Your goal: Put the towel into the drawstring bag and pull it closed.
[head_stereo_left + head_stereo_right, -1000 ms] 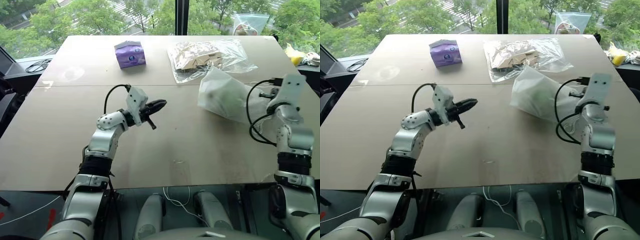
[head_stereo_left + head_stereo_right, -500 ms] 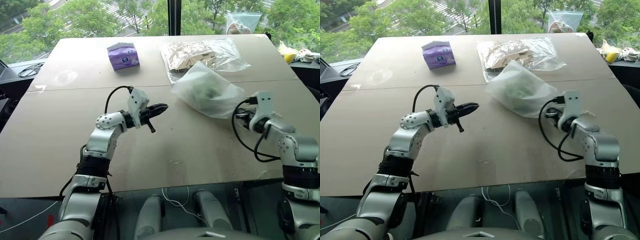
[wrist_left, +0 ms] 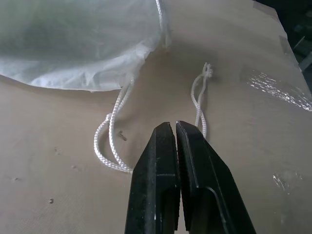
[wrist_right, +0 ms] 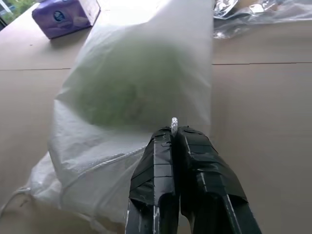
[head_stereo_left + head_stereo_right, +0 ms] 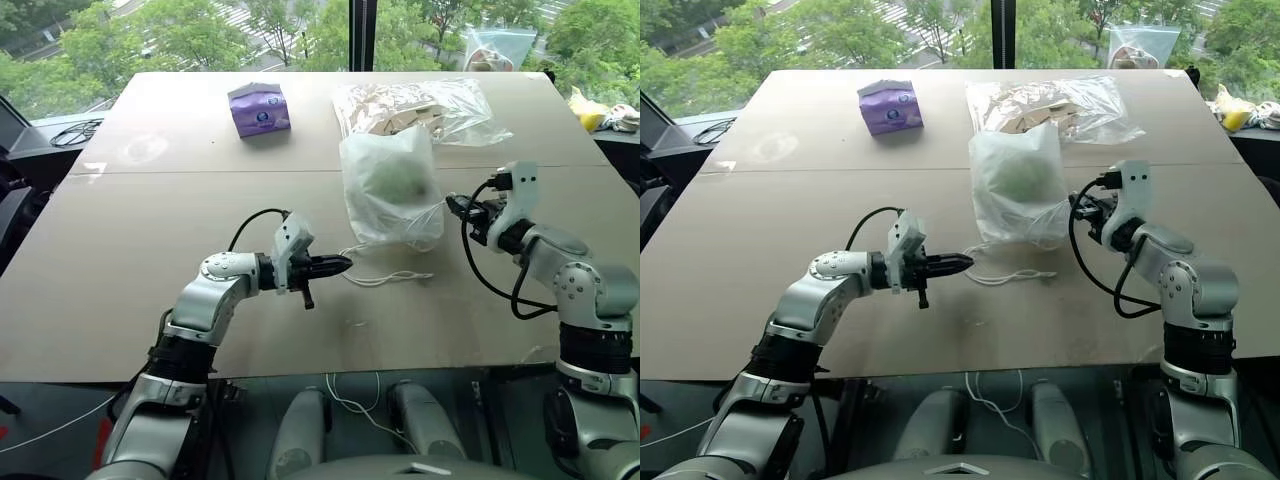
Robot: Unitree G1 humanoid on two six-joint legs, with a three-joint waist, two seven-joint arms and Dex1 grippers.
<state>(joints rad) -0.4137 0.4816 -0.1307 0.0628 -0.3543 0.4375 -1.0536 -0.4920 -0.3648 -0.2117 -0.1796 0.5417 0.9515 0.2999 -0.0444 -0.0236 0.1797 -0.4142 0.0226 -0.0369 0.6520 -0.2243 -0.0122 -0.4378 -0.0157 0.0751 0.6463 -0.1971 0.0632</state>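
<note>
Both grippers are clenched: the right gripper [image 4: 174,132] pinches the drawstring bag's [image 5: 388,190] cord, the left gripper [image 3: 175,127] holds nothing.

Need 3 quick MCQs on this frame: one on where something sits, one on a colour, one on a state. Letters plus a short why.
1. Where is the towel?
A. Inside the drawstring bag
B. Flat on the table beside the bag
C. On the tissue pack

2. What colour is the tissue pack at the far side of the table?
A. Yellow
B. Purple
C. Red

3. How does the right pincer stand?
A. Wide open above the bag
B. Shut on nothing
C. Shut on the cord

Answers:
1. A, a green mass shows through the translucent bag fabric.
2. B, the head views show a purple pack left of the clear zip bag.
3. C, the right wrist view shows a white cord end poking out between the closed fingers.
</note>
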